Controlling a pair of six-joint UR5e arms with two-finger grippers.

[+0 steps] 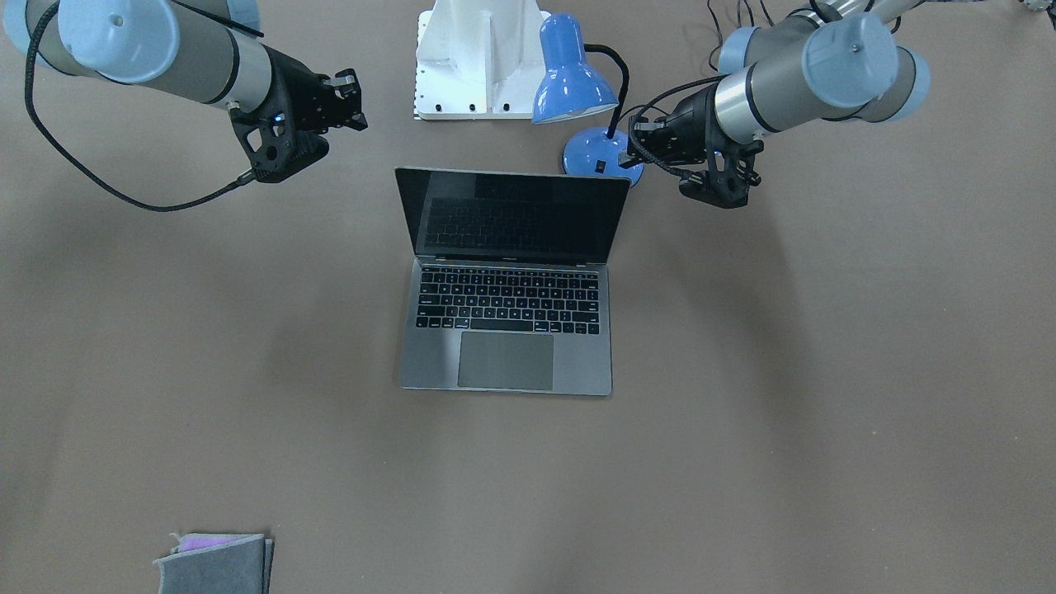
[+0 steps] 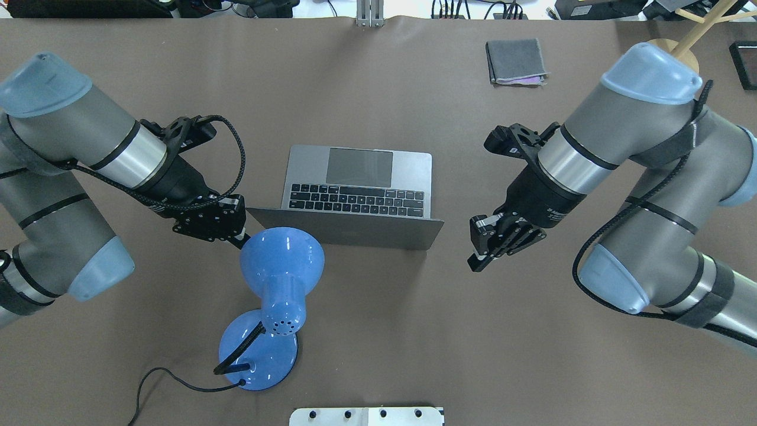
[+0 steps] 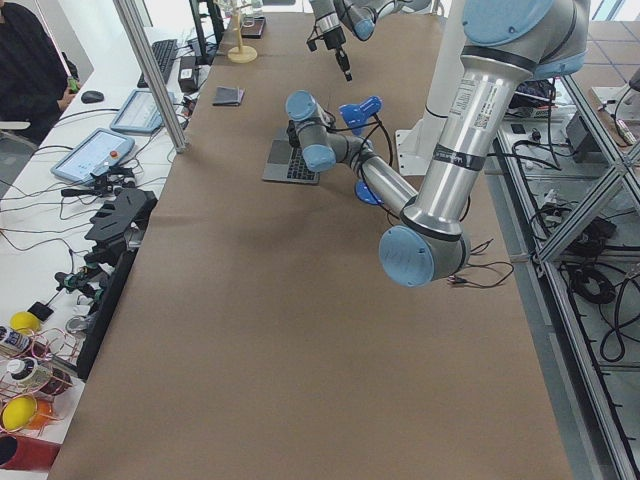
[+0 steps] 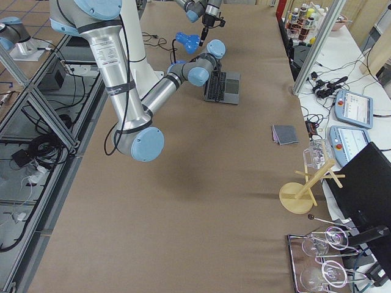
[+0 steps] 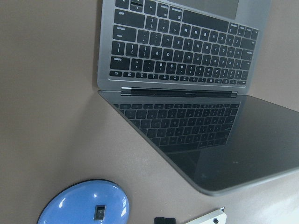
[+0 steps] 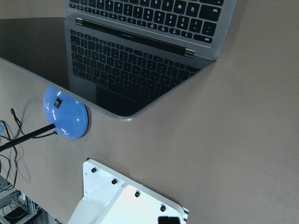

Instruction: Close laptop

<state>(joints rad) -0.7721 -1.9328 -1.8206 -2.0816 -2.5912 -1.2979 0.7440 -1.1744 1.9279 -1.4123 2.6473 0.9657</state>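
The space-grey laptop (image 2: 362,177) lies open at the middle of the table, its lid (image 2: 349,229) upright and its black screen (image 1: 513,216) facing away from the robot. My left gripper (image 2: 235,238) hovers just left of the lid's near corner, partly hidden by the lamp head; its fingers look closed and hold nothing. My right gripper (image 2: 476,259) hovers right of the lid's other corner, apart from it, shut and empty. Both wrist views look down on the laptop's keyboard (image 5: 182,46) and screen (image 6: 117,70).
A blue desk lamp (image 2: 281,260) stands behind the lid on the left arm's side, with its base (image 2: 260,355) and cord near the robot. A grey felt pouch (image 2: 516,62) lies at the far right. The white robot mount (image 1: 478,58) stands behind the laptop.
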